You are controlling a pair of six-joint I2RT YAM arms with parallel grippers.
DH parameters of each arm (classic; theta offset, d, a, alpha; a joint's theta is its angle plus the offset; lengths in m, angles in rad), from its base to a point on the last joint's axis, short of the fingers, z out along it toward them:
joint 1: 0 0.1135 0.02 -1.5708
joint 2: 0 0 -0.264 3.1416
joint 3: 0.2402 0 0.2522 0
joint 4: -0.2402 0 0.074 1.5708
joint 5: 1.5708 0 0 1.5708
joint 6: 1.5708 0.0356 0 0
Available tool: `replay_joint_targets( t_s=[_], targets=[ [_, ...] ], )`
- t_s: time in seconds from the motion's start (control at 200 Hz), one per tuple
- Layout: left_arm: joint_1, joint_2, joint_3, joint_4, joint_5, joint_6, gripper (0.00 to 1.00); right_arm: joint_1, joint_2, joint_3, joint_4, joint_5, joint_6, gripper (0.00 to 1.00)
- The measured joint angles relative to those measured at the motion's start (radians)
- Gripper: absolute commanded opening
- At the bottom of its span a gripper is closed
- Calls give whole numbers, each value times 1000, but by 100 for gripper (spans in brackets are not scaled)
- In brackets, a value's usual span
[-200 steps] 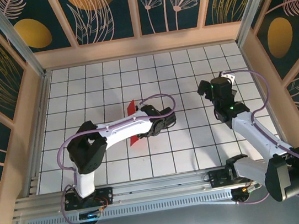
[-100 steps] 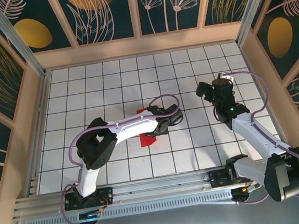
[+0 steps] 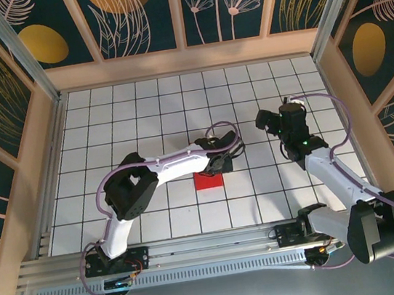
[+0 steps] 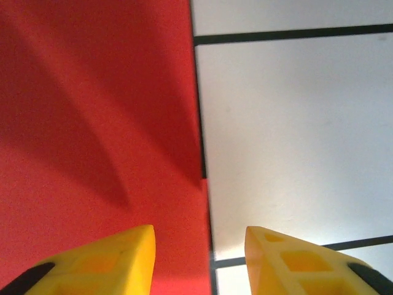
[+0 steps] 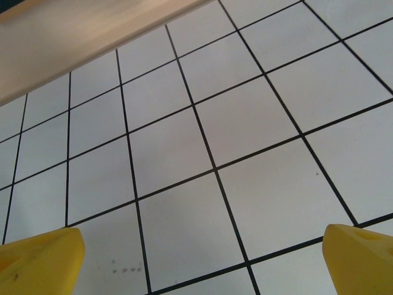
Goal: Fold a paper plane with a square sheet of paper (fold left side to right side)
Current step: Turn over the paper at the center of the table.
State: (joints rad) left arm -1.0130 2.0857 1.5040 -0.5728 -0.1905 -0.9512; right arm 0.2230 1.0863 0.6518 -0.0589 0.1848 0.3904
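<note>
- The square sheet of paper (image 3: pixel 208 181) lies flat on the white grid table (image 3: pixel 140 111), a little toward the near side of the middle. From above, only a small red rectangle of it is visible, about one tile wide, because the left arm covers its far part.
- In the left wrist view the red paper takes the left half of the picture. Its right edge runs straight along a black grid line and has one small step part way along. A dark shadow falls across the red surface.
- The left gripper (image 4: pixel 199 255) hangs just over this right edge. Its yellow fingertips (image 4: pixel 104 261) stand moderately apart – one over the paper, the other over the bare tile. Nothing is pinched between them.
- The right gripper (image 5: pixel 201 261) is further back and to the right, well apart from the paper. Its jaws are spread very wide – the two yellow tips sit at the bottom corners of the right wrist view. Between them there is only bare tile, so it holds nothing.
- Behind the table stands the far wall (image 3: pixel 178 11), with dark panels painted with pale flowers and orange ovals.
</note>
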Motion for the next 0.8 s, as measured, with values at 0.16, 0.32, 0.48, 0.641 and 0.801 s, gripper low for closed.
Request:
replay_joint_targets(
  t_s=[0.16,0.32,0.48,0.641,0.801],
  targets=[
    [27,-39,-72,103,63,5,52,-21,31,18,-25,-78,-17,96],
    [77,-173,-191,215,108,9,55,-40,72,58,-48,-232,-31,76],
    [150,-383,-360,363,129,23,58,-40,156,96,-62,-429,-36,43],
    [246,-595,-576,513,150,24,61,-21,278,101,-50,-624,10,18],
    [335,-721,-752,622,187,20,64,92,386,100,-1,-742,68,0]
  ],
)
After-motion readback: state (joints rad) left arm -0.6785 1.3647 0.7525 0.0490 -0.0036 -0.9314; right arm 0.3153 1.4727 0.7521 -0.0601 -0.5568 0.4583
